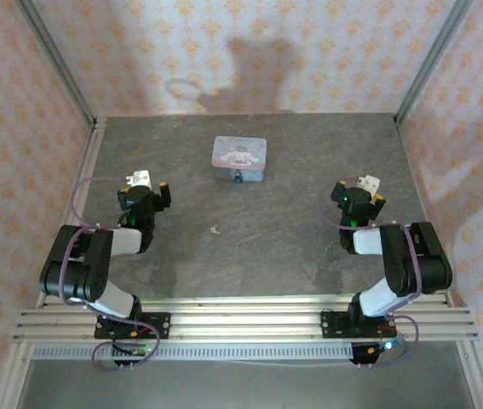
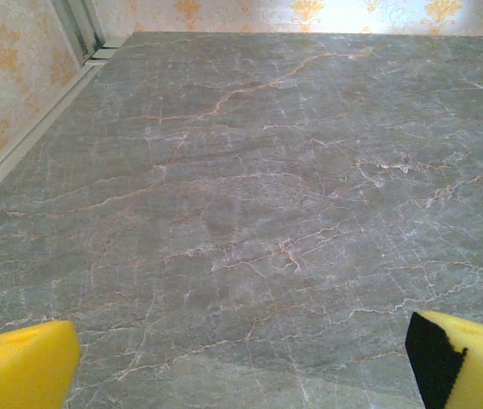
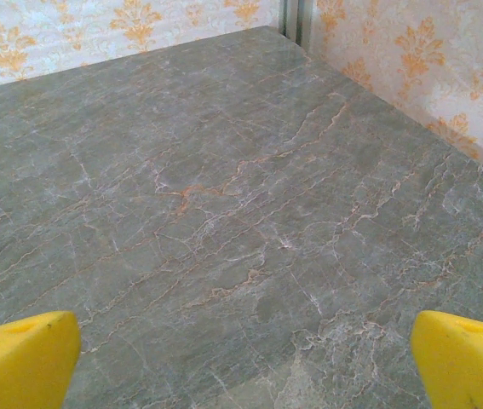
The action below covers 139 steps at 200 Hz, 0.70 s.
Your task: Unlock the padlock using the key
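Note:
The padlock [image 1: 238, 177] is a tiny dark teal body lying against the near side of the pastel tin [image 1: 239, 156] at the back middle of the table. A tiny pale key [image 1: 215, 228] lies alone on the stone top, nearer the arms and between them. My left gripper [image 1: 145, 187] sits well left of both, open, with nothing between its yellow fingertips [image 2: 21, 365]. My right gripper [image 1: 359, 192] sits far to the right, also open over bare stone, its yellow fingertips [image 3: 467, 362] wide apart.
The grey marbled tabletop [image 1: 292, 247] is walled by patterned panels with metal corner posts [image 1: 54, 60]. A wall and rail [image 2: 28, 136] run close along the left gripper's side; a corner post [image 3: 296, 19] stands ahead of the right gripper.

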Each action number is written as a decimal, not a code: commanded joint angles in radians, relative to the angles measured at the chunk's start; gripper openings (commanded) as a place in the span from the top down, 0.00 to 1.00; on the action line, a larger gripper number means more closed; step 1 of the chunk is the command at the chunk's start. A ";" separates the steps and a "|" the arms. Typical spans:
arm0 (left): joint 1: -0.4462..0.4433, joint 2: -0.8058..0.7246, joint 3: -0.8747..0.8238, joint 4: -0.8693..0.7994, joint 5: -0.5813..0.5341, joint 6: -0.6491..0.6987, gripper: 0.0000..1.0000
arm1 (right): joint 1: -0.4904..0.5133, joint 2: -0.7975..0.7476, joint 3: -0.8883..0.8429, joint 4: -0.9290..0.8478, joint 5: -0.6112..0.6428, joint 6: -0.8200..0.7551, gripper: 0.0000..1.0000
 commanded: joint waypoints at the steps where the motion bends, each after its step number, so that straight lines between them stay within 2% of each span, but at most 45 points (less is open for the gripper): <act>1: -0.006 -0.028 -0.011 -0.005 0.007 0.020 0.00 | -0.006 -0.022 -0.011 -0.004 -0.004 -0.008 0.01; 44: -0.004 -0.027 -0.011 -0.005 0.007 0.019 0.00 | -0.006 -0.022 -0.011 -0.005 -0.004 -0.008 0.01; 59: 0.002 -0.036 -0.001 -0.029 0.042 0.026 0.00 | -0.006 -0.023 -0.009 -0.004 -0.004 -0.009 0.01; 71: 0.000 -0.067 0.046 -0.133 0.050 0.030 0.00 | -0.006 -0.023 -0.009 -0.007 -0.006 -0.007 0.01; 89: 0.002 -0.118 0.154 -0.379 -0.031 -0.005 0.00 | -0.006 -0.025 -0.019 0.009 -0.007 -0.008 0.01; 103: 0.002 -0.165 0.189 -0.476 -0.026 -0.005 0.00 | -0.006 -0.042 -0.025 0.007 0.008 -0.005 0.01; 123: 0.002 -0.228 0.269 -0.694 -0.033 -0.083 0.00 | -0.006 -0.066 -0.027 -0.001 -0.019 -0.019 0.00; 139: 0.002 -0.246 0.342 -0.871 0.028 -0.120 0.00 | 0.000 -0.145 0.016 -0.160 -0.028 -0.028 0.00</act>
